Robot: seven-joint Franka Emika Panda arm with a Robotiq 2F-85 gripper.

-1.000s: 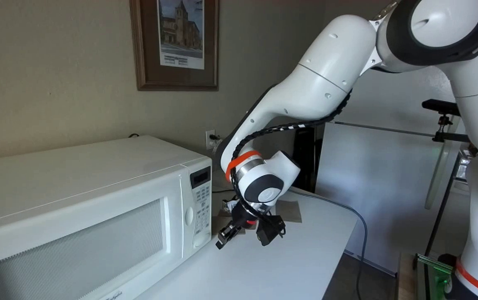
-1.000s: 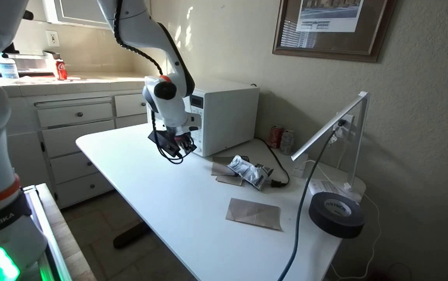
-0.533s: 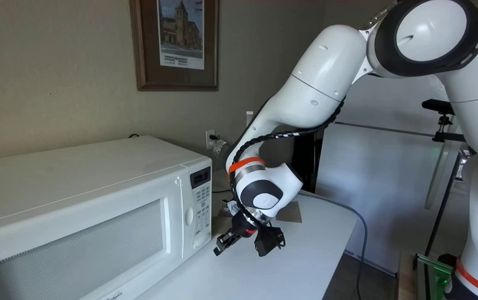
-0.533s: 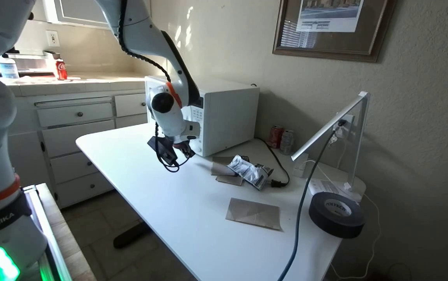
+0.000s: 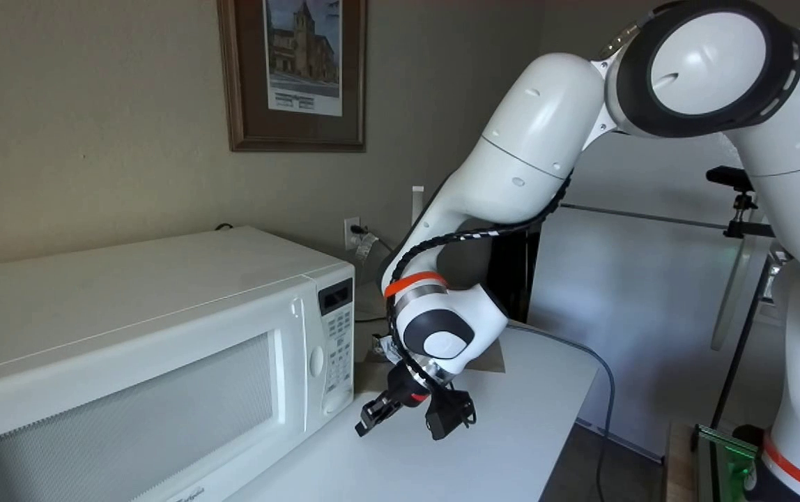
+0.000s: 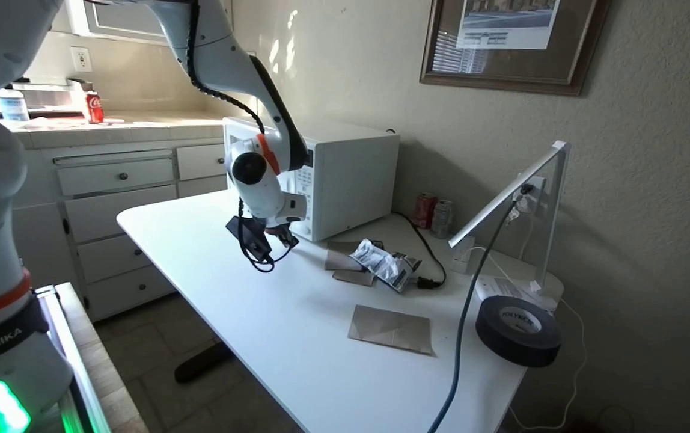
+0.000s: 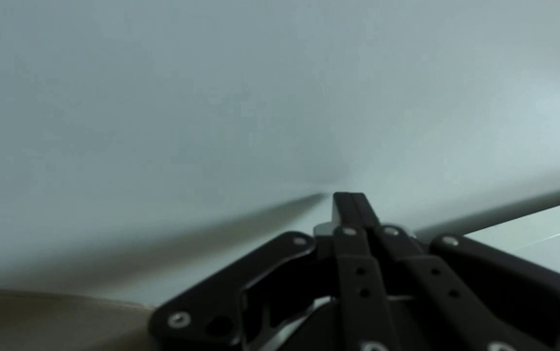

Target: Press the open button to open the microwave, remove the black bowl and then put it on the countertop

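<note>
White arm [image 5: 536,129], orange bands [image 5: 414,282], black hand [image 7: 350,199]

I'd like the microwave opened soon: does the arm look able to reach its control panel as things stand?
Probably yes: nothing visible stands between the shut gripper and the microwave's control panel. The gripper is down near the countertop, so it likely must rise first.

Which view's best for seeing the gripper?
Wrist view: it shows the gripper large, in the foreground, its two fingers meeting along a visible seam. In both exterior views it is small and dark, angled down near the microwave, with no readable seam.
</note>
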